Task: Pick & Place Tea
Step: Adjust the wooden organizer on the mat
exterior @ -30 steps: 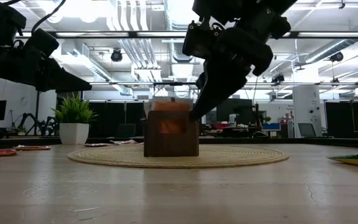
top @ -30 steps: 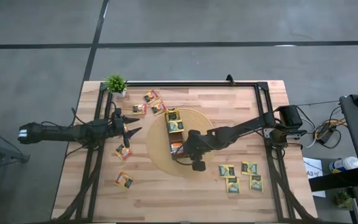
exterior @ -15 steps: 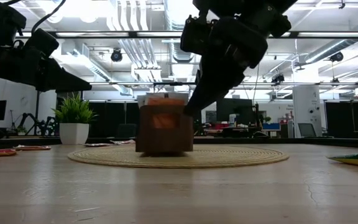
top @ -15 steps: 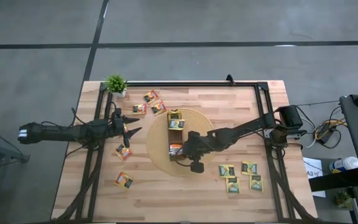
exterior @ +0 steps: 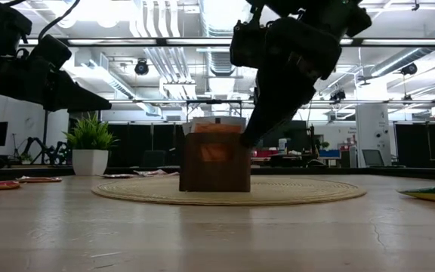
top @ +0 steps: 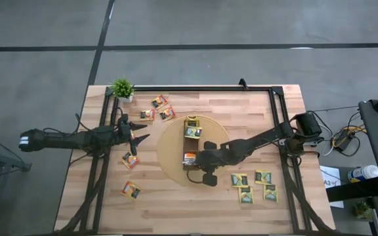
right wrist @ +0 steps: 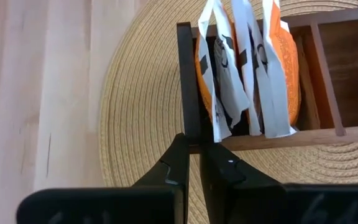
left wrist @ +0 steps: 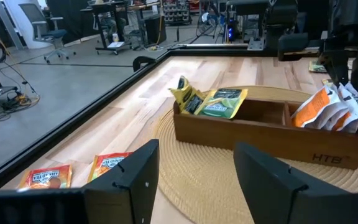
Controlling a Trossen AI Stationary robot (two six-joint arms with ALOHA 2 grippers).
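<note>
Right wrist view: right gripper (right wrist: 192, 163) pinched shut on corner wall of brown box (right wrist: 189, 93), orange tea sachets (right wrist: 247, 68) upright in compartment just ahead of fingertips. Left gripper (top: 136, 134) part open, empty, loose sachet (top: 130, 160) below it.

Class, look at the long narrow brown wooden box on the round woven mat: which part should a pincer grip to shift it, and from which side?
Grip a thin upright wall of the long narrow brown wooden box from above, probably the end wall by the orange sachets. Its open top leaves the wall edges free, and closing fingers can span a thin wall but not the whole box.
</note>
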